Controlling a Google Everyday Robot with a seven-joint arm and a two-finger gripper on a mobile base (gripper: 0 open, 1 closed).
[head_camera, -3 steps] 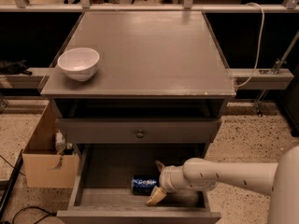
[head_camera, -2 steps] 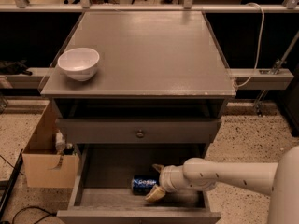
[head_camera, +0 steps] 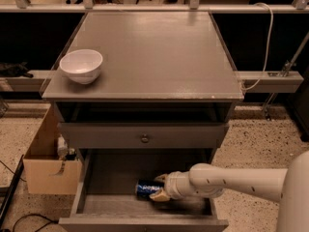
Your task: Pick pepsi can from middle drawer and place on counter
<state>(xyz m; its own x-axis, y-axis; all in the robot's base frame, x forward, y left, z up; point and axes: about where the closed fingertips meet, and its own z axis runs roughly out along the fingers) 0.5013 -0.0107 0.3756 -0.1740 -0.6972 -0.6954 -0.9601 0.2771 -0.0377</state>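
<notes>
Can [head_camera: 144, 187] on its side on floor of open mid drawer [head_camera: 108, 178], claw [head_camera: 159, 187] at can's right end, can't tell if gripping, white bowl [head_camera: 81, 65] on tabletop [head_camera: 154, 47], front-left.

White lettering is seen on the blue side of the pepsi can [head_camera: 146, 188], which lies on its side on the floor of the middle drawer [head_camera: 108, 178]; the word "pepsi" can only just be made out. The gripper [head_camera: 159, 187] is seen at the can's right end, inside the drawer.
</notes>
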